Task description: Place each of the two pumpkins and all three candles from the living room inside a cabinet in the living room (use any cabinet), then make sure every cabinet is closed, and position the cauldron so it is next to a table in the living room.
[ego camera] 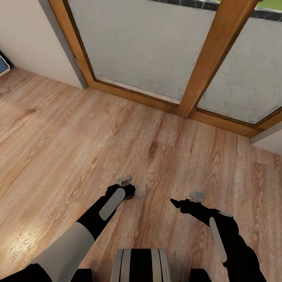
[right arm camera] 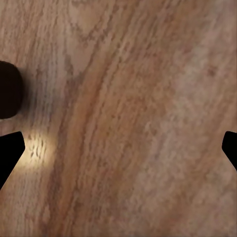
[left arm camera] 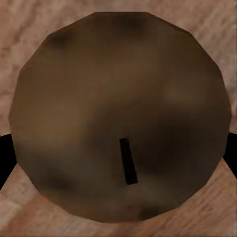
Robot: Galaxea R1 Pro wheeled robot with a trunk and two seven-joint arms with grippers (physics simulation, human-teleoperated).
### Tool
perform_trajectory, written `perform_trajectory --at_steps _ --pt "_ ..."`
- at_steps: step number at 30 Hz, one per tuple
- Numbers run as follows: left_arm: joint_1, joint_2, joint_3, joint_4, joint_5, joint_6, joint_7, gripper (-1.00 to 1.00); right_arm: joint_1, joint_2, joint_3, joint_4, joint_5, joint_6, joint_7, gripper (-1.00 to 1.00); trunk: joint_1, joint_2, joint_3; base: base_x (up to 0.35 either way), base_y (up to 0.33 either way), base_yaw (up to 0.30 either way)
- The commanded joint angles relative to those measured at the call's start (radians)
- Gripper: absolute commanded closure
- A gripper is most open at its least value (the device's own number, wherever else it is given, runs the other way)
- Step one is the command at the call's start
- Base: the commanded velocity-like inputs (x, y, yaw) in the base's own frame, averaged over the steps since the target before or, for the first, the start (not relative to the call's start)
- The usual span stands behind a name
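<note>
In the left wrist view a stubby beige-brown candle (left arm camera: 118,98) with a short dark wick is seen from above, with a black finger touching each of its sides. My left gripper (ego camera: 127,192) is shut on this candle; in the head view it hangs low over the wooden floor, with a sliver of the candle (ego camera: 129,197) showing under it. To its right my right gripper (ego camera: 177,203) stands open and empty over bare floor, its fingertips (right arm camera: 10,153) far apart. The pumpkins, the cabinet, the cauldron and the table are out of view.
A large glass door with a thick wooden frame (ego camera: 213,58) runs across the back. White wall sections (ego camera: 35,43) flank it. A blue-edged object (ego camera: 3,65) shows at the far left. Wooden floor (ego camera: 70,137) stretches ahead. My base (ego camera: 141,266) is at the bottom.
</note>
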Motion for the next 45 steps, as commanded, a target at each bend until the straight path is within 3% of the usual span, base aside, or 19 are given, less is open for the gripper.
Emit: perform_trajectory --at_steps 1,12,15,19,20,24,26,45 --pt "0.0 0.001 0.0 -0.016 -0.001 0.004 0.002 1.0 0.0 0.0 0.0 0.0 0.0 0.0 0.0 -1.0 0.0 0.0 0.0 0.0 0.0 0.0" --pt "-0.001 0.002 0.0 -0.133 0.0 0.018 0.03 1.0 0.0 -0.002 0.0 -0.002 0.004 0.0 -0.001 -1.0 0.0 0.0 0.0 0.0 0.0 0.0" --pt "-0.004 -0.002 0.004 -0.233 -0.001 0.114 0.068 1.0 0.0 -0.007 0.0 -0.004 0.011 0.0 -0.006 -1.0 0.0 0.0 0.0 0.0 0.0 0.0" --pt "-0.007 -0.003 0.006 -0.31 -0.004 0.133 0.088 1.0 0.0 -0.007 0.0 -0.009 0.014 0.0 -0.007 -1.0 0.0 0.0 0.0 0.0 0.0 0.0" --pt "-0.007 -0.002 0.007 -0.326 -0.005 0.136 0.104 1.0 0.0 -0.006 0.0 -0.009 0.014 0.0 -0.007 -1.0 0.0 0.0 0.0 0.0 0.0 0.0" --pt "-0.009 -0.006 0.008 -0.386 0.003 0.15 0.267 1.0 0.0 -0.009 0.001 -0.013 0.014 0.0 -0.008 -1.0 0.0 0.0 0.0 0.0 0.0 0.0" --pt "-0.009 -0.006 0.007 -0.409 0.005 0.152 0.29 1.0 0.0 -0.009 0.001 -0.015 0.014 0.0 -0.008 -1.0 0.0 0.0 0.0 0.0 0.0 0.0" --pt "-0.008 0.002 0.001 -0.421 0.006 0.153 0.305 1.0 0.0 -0.023 -0.011 -0.073 0.011 0.005 0.0 -1.0 0.0 0.0 0.0 0.0 0.0 0.0"
